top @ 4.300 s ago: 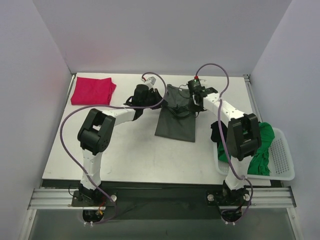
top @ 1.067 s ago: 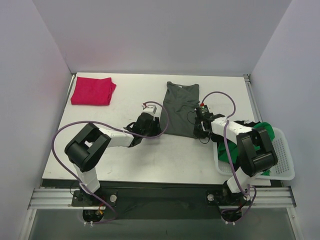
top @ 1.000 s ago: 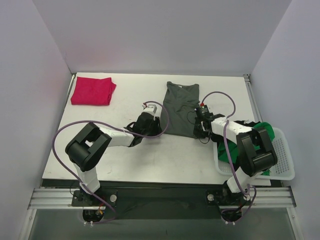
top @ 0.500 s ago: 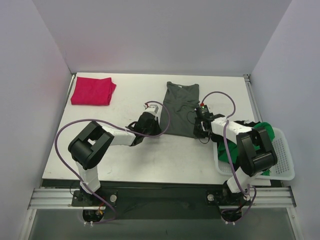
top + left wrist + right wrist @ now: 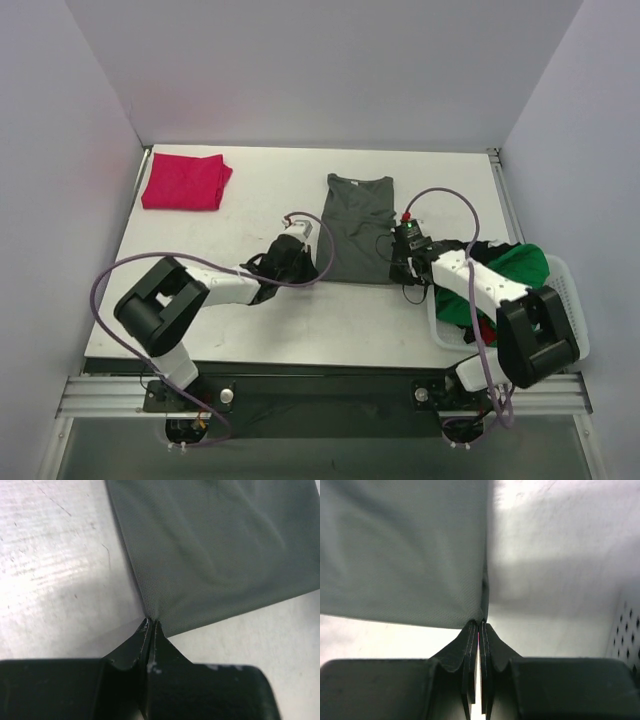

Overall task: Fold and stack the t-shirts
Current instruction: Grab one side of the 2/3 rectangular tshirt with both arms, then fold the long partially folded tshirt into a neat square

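A dark grey-green t-shirt [image 5: 355, 226] lies flat in the middle of the table, collar at the far end. My left gripper [image 5: 300, 262] is shut on its near left corner [image 5: 152, 614]. My right gripper [image 5: 400, 268] is shut on its near right corner [image 5: 481, 616]. Both hold the hem low at the table. A folded magenta-red t-shirt [image 5: 184, 181] lies at the far left. A bright green t-shirt [image 5: 515, 268] and a black t-shirt [image 5: 470, 252] are bunched in the basket at the right.
The white plastic basket [image 5: 562, 322] sits at the table's right edge, close beside my right arm; its perforated wall [image 5: 627, 625] shows in the right wrist view. White walls enclose the table at the back and both sides.
Both grippers have drawn the grey-green shirt's near hem toward the arm bases, and the whole shirt has slid nearer and a little left. The red shirt has not moved.
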`<state>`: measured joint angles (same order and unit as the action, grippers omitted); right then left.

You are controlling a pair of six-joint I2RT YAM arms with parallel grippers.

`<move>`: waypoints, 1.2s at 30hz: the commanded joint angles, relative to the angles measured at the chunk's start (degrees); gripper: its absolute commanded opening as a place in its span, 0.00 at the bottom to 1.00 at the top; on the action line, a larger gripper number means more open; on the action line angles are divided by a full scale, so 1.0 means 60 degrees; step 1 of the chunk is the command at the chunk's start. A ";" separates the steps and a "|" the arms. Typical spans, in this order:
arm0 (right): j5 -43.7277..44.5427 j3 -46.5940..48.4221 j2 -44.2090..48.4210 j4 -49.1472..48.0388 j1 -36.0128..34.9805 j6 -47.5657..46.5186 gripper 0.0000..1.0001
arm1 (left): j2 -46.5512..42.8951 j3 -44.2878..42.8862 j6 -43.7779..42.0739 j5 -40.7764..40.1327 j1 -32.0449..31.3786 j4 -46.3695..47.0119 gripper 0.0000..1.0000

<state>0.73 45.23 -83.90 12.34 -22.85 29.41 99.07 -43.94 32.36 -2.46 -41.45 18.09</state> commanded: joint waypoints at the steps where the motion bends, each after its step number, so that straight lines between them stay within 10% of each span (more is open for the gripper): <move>1: 0.0872 -0.0258 0.1278 0.1033 -0.0482 0.0327 0.00 | -0.1084 0.0277 -0.0047 -0.0116 -0.0268 -0.0494 0.00; 16: 0.3845 -0.1197 0.5704 0.4167 -0.5124 0.3460 0.00 | -0.6577 0.1903 0.1329 -0.3673 -0.4161 -0.4343 0.00; 24: 0.6101 0.0062 0.5371 0.6525 -0.9035 0.5951 0.00 | -0.8439 0.1699 0.2897 -0.5478 -0.6669 -0.6747 0.00; 36: 0.7729 0.1865 0.4973 0.7963 -0.9361 0.5941 0.00 | -0.9875 0.1187 0.2430 -0.6211 -0.6627 -0.7277 0.00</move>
<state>40.40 53.84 -55.42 54.70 -80.20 65.69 41.60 -33.23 48.58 -36.16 -81.91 -23.86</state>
